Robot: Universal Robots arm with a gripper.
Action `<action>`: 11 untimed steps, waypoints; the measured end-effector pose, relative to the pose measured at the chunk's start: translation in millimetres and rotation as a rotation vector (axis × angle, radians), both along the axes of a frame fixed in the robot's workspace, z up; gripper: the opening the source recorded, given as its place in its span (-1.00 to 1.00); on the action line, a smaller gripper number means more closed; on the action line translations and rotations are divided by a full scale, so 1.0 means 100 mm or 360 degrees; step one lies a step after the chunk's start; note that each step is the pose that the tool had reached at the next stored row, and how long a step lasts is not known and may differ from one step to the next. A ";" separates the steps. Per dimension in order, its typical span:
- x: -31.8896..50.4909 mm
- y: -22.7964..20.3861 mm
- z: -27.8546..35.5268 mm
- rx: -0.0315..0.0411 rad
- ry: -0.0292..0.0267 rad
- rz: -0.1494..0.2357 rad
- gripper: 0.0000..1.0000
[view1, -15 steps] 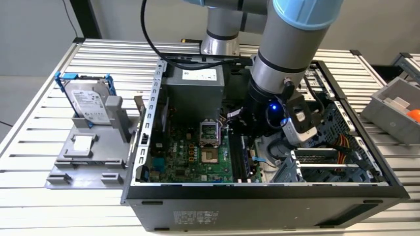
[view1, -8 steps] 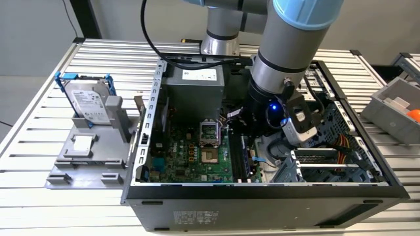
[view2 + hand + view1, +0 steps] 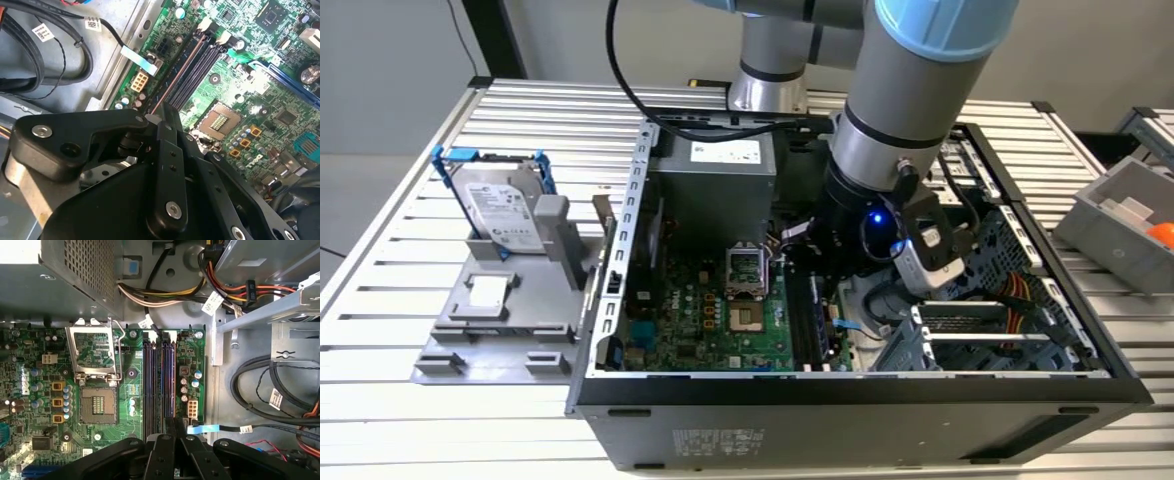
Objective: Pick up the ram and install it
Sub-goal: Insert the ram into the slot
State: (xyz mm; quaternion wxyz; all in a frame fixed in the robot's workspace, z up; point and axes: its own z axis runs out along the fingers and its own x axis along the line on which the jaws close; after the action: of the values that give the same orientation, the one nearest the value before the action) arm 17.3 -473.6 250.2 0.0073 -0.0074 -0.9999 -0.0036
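Black two-fingered tool is seen drawn narrow, its tips just over the dark memory slots of the green motherboard. A thin pale strip along one slot, running out from the tips, is judged to be the long blue ram edge-on; whether it is pinched cannot be told. In the exterior view the slots' long axis runs twelve to six o'clock.

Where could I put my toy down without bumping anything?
On the bare table slats left of the hard drive in the exterior view, or the front strip beside the computer case. Inside the case it's crowded: arm, cables, green board.
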 end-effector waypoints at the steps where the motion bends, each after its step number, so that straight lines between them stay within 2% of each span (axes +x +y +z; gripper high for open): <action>1: 0.000 0.000 -0.001 0.0017 -0.00002 0.0013 -1.00; 4: 0.000 0.001 -0.001 0.0066 -0.00002 0.0056 -1.00; 6: -0.001 0.001 0.000 0.0090 0.00001 0.0085 -1.00; 11: 0.000 0.001 0.002 0.0110 0.00021 0.0173 -1.00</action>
State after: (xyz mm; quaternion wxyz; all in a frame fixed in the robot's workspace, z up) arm 17.3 -473.5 250.5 0.0084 0.0472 -0.9981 -0.0376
